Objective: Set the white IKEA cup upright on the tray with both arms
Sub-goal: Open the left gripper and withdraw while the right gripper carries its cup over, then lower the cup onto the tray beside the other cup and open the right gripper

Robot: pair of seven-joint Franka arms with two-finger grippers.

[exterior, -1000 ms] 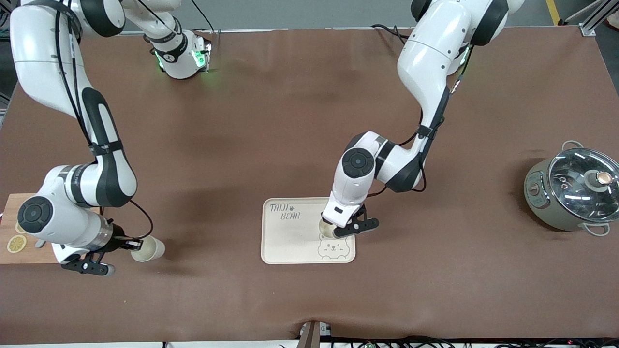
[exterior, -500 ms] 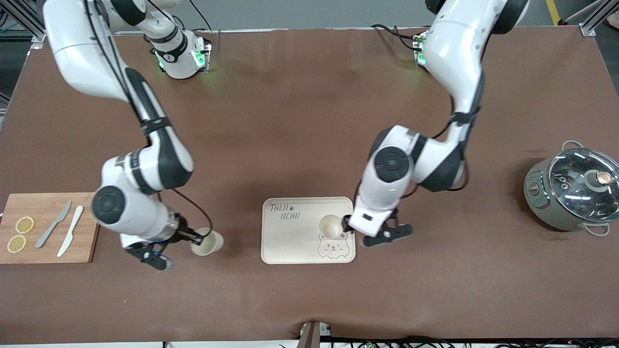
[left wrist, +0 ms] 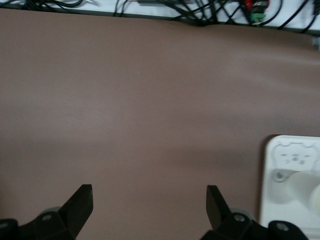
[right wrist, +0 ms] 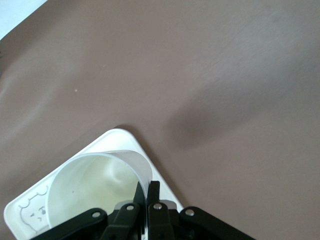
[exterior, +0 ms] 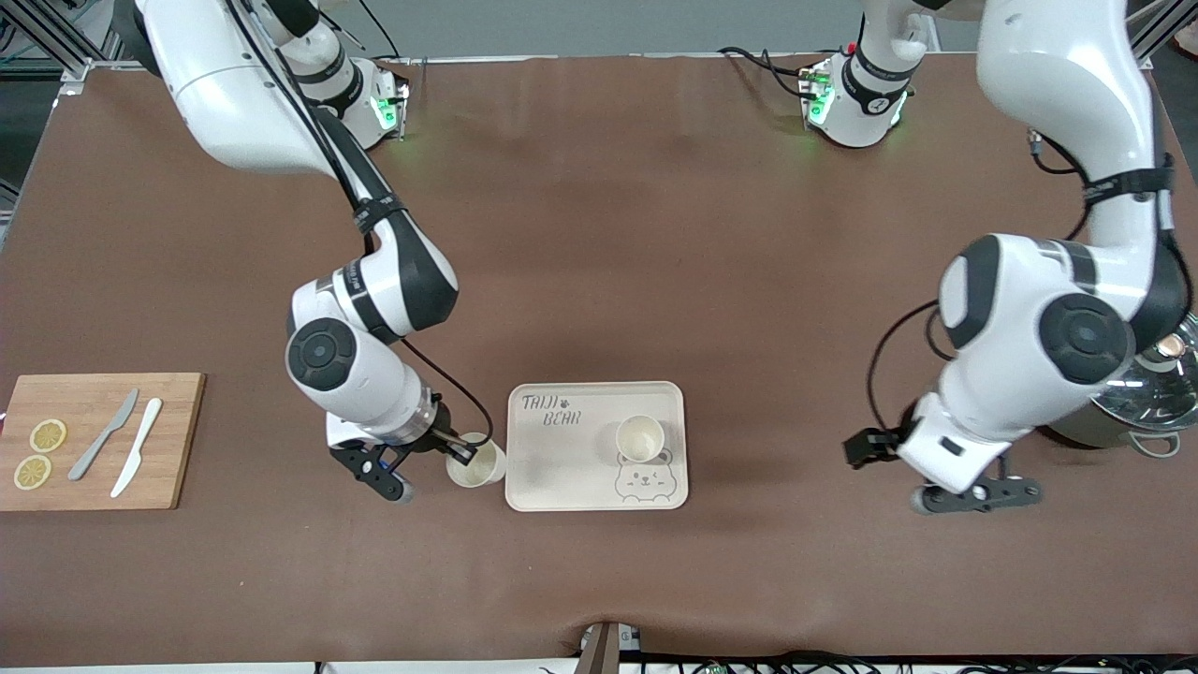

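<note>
The cream tray (exterior: 562, 468) lies at mid-table, near the front camera. One white cup (exterior: 640, 437) stands upright on it, just above the bear face. My right gripper (exterior: 460, 449) is shut on the rim of a second white cup (exterior: 475, 464), mouth up, at the tray's edge toward the right arm's end. In the right wrist view my right gripper (right wrist: 148, 188) pinches that cup's (right wrist: 90, 187) wall over the tray's corner (right wrist: 120, 136). My left gripper (exterior: 922, 473) is open and empty over bare table toward the left arm's end. The left wrist view shows it (left wrist: 148, 195) open, with the tray (left wrist: 287, 150) off to one side.
A wooden cutting board (exterior: 178, 440) with two knives and lemon slices lies at the right arm's end. A grey pot (exterior: 1137, 412) with a glass lid stands at the left arm's end, partly hidden by the left arm. Cables run along the table's front edge (left wrist: 200, 10).
My left gripper let go of the cup on the tray and moved away toward the pot. My right gripper carried the second cup from beside the cutting board to the tray's edge.
</note>
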